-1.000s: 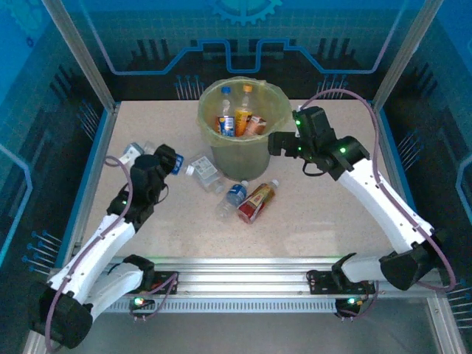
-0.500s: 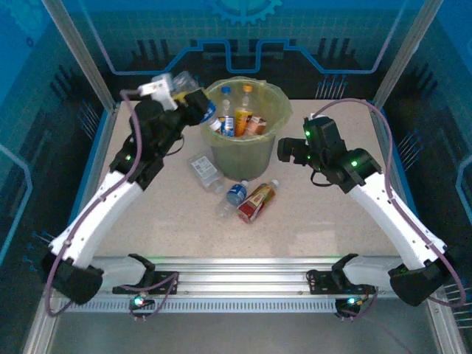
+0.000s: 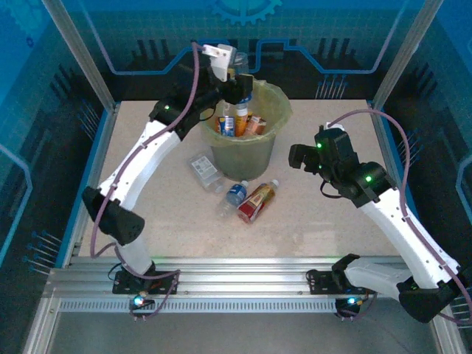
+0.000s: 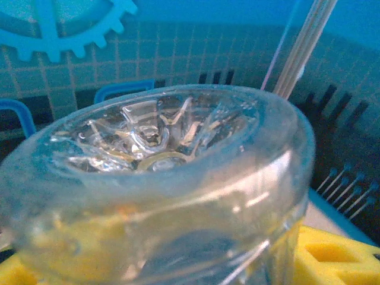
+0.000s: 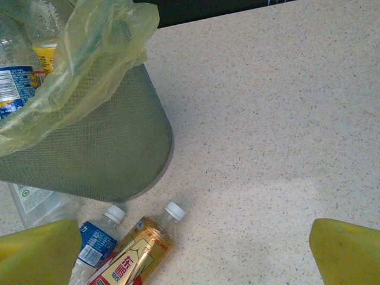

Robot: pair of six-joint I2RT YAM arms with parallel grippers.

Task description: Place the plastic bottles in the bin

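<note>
Drop step: your left gripper (image 3: pixel 236 80) is clamped on a clear bottle (image 4: pixel 160 178), held over the bin (image 3: pixel 279 110) by the far edge of the table (image 3: pixel 147 221). Next, spread those jaws so it falls in. The bin already holds several labelled bottles (image 3: pixel 234 122). Three loose bottles (image 3: pixel 247 199) lie just in front of it. Your right gripper (image 3: pixel 296 156) hangs beside the bin, jaws wide apart and empty.

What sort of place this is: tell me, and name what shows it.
Probably a robot test cell, not a home: two arms bolted to a metal rail at the table's near edge, blue printed panels in a metal frame around it, and bottles staged beside a bin.
</note>
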